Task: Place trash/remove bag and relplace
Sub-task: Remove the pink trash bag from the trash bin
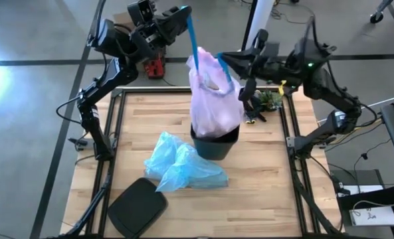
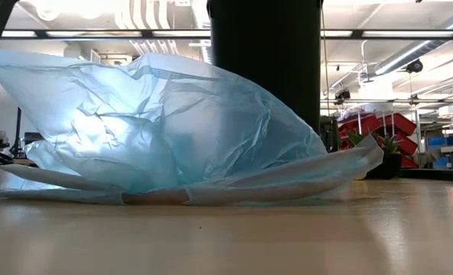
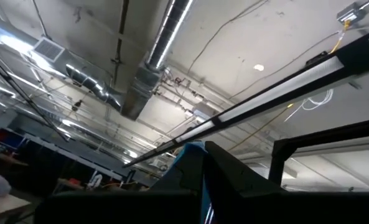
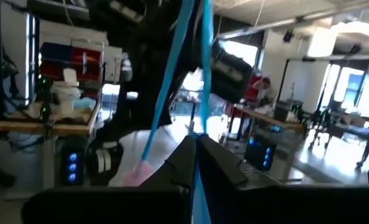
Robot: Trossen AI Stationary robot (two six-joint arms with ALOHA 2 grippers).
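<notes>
High view shows the left end effector (image 1: 185, 11) and right end effector (image 1: 221, 58) each clamped on the blue drawstring (image 1: 194, 40), holding up the thin pinkish-white plastic liner (image 1: 213, 99) with its bottom in the black round bin (image 1: 214, 144) mid-surface. Uneven pulling could probably tear the film or tip the bin onto the light blue plastic bag (image 1: 183, 166) nearer.

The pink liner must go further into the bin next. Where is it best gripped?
By the blue drawstring, from above: it rises taut from the pink liner, and both the left claw and right claw are shut on it.
</notes>
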